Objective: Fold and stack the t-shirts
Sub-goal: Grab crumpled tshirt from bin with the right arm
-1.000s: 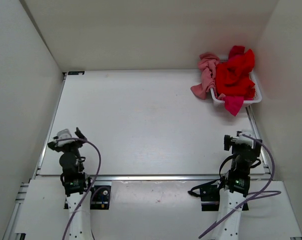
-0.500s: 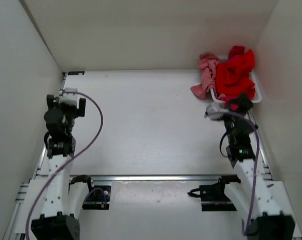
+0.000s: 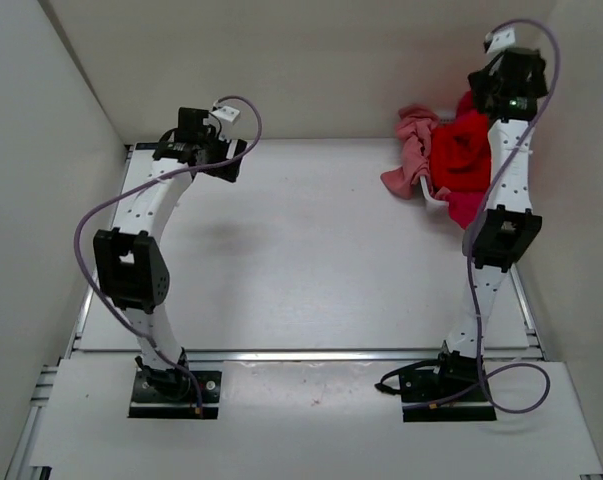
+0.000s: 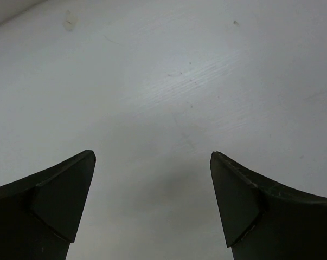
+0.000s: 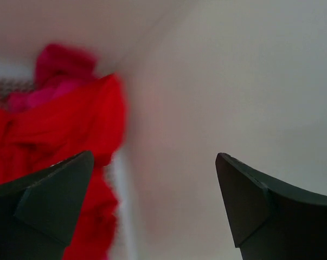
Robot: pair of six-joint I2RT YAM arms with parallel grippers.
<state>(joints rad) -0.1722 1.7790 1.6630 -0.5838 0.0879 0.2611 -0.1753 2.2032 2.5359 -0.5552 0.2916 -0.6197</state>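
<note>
My main worry is the tangle in the white mesh basket (image 3: 430,198). The three t-shirts are heaped together, so a pinch on one will probably drag a second out with it, or tip the light basket if cloth snags on its mesh. The right gripper (image 5: 154,158) hangs high above the basket with its jaws spread wide and nothing between them. In its own blurred wrist view the gap frames mostly bare wall on the basket's outer side, with the cloth off to one edge. I judge that a straight descent from here could miss the pile or close on the basket's rim rather than on fabric. The left gripper (image 4: 152,157) is also wide open and holding nothing. It looks down at bare table (image 3: 301,260) well apart from the basket, too far away to steady anything if the pile shifts. The bright red t-shirt (image 3: 461,148) is crumpled on top and fills most of the basket. The crimson-magenta t-shirt (image 3: 468,209) spills over the basket's near rim. The salmon pink t-shirt (image 3: 412,142) drapes over the rim facing the open table, with its lower end on the tabletop just beside the basket. No hems or sleeves can be told apart, so picking a clean edge will be guesswork.
</note>
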